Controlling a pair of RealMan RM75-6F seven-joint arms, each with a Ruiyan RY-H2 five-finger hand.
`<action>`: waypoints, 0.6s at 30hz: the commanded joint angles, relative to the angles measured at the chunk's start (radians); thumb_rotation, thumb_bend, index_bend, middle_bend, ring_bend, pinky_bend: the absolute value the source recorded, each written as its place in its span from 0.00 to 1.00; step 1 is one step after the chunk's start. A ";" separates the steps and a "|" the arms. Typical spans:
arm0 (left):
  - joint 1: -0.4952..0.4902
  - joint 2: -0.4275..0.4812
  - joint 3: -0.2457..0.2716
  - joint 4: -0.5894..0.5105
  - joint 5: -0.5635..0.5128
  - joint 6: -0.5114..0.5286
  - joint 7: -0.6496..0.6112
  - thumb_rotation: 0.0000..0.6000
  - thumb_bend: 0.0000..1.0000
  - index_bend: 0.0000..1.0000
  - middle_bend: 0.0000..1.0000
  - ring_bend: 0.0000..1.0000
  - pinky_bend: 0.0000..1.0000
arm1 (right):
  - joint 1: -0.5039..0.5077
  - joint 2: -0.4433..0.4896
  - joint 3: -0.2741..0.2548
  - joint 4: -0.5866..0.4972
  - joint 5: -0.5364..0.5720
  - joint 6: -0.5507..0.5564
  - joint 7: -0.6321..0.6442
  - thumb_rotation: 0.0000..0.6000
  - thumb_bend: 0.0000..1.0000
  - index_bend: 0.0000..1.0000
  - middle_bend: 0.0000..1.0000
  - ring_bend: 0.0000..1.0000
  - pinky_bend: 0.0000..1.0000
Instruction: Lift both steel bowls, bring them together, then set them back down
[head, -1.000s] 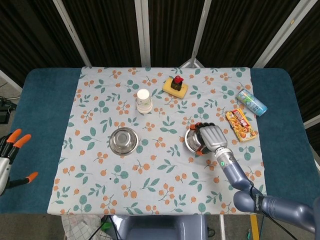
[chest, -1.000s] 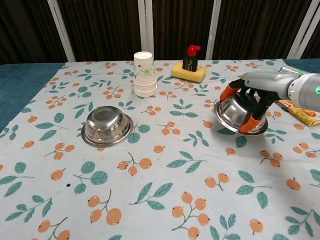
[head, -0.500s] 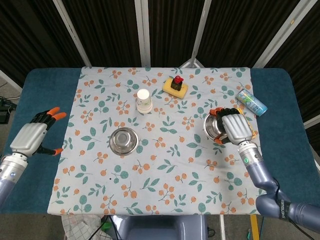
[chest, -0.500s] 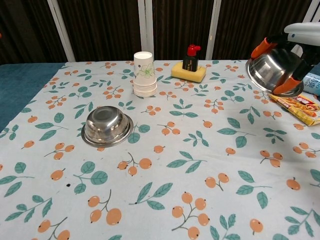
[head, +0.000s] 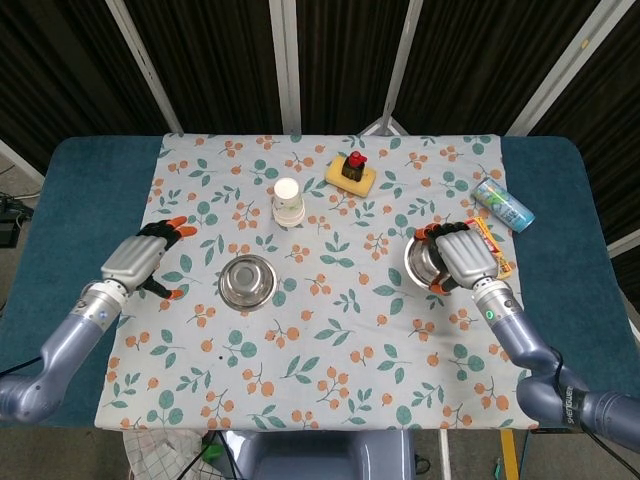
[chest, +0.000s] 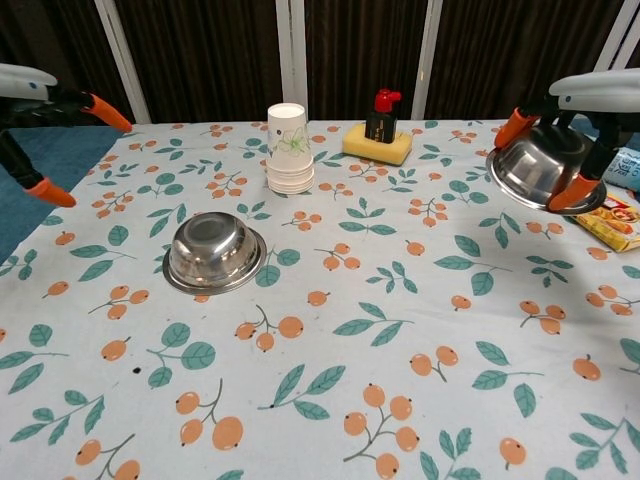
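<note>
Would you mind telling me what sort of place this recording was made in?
Probably a lab or test booth rather than a home: dark curtains on white poles wall in the table, a floral cloth lies over its blue top, and props such as a paper cup stack and steel bowl are spaced out on it.

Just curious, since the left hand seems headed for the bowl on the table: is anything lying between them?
No. In the head view, only bare flowered cloth separates the left hand from the steel bowl.
</note>
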 joint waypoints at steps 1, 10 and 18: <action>-0.064 -0.064 0.004 0.043 -0.071 -0.011 0.051 1.00 0.00 0.15 0.00 0.00 0.02 | 0.014 0.006 0.007 -0.003 0.026 -0.010 -0.013 1.00 0.03 0.38 0.30 0.28 0.20; -0.202 -0.208 0.040 0.149 -0.222 -0.062 0.141 1.00 0.00 0.15 0.00 0.00 0.02 | 0.040 0.018 0.000 -0.001 0.102 -0.018 -0.063 1.00 0.03 0.38 0.30 0.28 0.20; -0.239 -0.271 0.057 0.195 -0.238 -0.082 0.130 1.00 0.00 0.15 0.00 0.00 0.02 | 0.045 0.018 -0.006 0.012 0.128 -0.012 -0.069 1.00 0.03 0.38 0.30 0.28 0.20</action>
